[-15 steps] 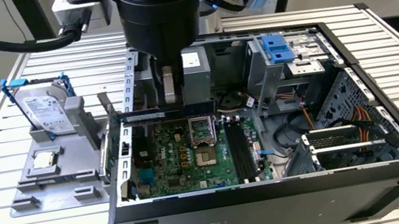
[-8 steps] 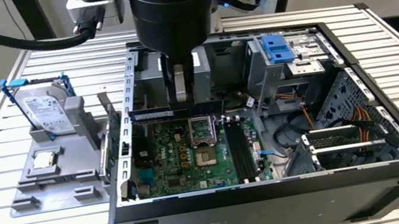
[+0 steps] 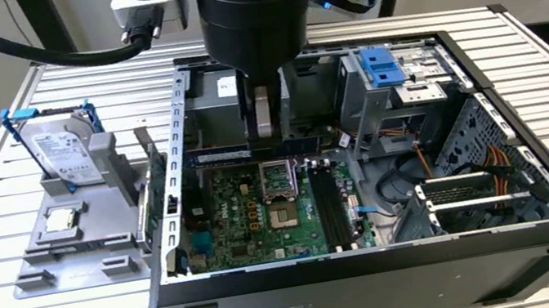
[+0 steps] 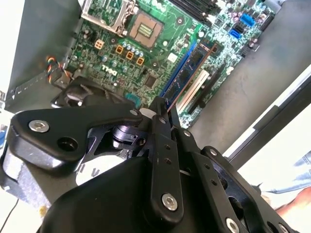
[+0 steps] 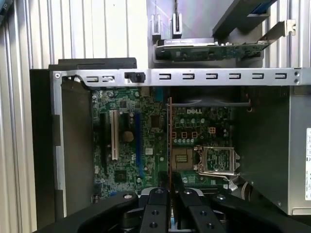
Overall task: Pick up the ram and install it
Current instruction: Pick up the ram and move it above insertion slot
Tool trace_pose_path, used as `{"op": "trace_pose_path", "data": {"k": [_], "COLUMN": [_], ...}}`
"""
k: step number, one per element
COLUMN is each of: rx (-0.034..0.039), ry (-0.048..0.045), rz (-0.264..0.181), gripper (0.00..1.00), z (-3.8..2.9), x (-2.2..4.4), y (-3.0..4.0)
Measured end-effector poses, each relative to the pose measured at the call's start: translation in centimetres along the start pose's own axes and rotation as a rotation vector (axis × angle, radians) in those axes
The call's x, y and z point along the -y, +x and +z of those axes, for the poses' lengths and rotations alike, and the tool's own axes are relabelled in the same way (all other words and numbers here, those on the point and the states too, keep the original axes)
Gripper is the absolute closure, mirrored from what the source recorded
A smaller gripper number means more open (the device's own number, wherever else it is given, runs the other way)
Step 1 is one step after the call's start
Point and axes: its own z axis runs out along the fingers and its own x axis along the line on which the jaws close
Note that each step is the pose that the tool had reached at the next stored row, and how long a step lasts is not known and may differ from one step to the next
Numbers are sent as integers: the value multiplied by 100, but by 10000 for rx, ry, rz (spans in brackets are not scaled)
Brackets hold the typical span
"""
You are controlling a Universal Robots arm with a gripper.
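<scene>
My gripper (image 3: 268, 126) hangs from above into the open computer case (image 3: 379, 257), shut on the ram (image 3: 252, 152). The ram is a long dark stick with black chips, held level above the far part of the green motherboard (image 3: 246, 220). In the second wrist view the ram (image 4: 192, 65) runs out from the gripper (image 4: 163, 109) over the board. In the first wrist view the ram (image 5: 169, 141) shows edge-on, rising from the gripper (image 5: 171, 187) beside the processor socket (image 5: 216, 160). The black memory slots (image 3: 327, 203) lie nearer the case's front than the ram, apart from it.
A grey fixture (image 3: 79, 243) on the exterior view's left holds a silver hard drive in a blue-handled bracket (image 3: 65, 154) and a small square processor chip (image 3: 64, 219). Inside the case stand a drive cage with a blue latch (image 3: 389, 70) and loose cables (image 3: 475, 164).
</scene>
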Motion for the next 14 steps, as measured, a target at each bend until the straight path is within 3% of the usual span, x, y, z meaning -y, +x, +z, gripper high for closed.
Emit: {"op": "trace_pose_path", "data": {"k": [14], "rx": [1], "ry": [0], "rz": [15], "gripper": [100], "z": [-2], "x": [173], "y": [-8]}}
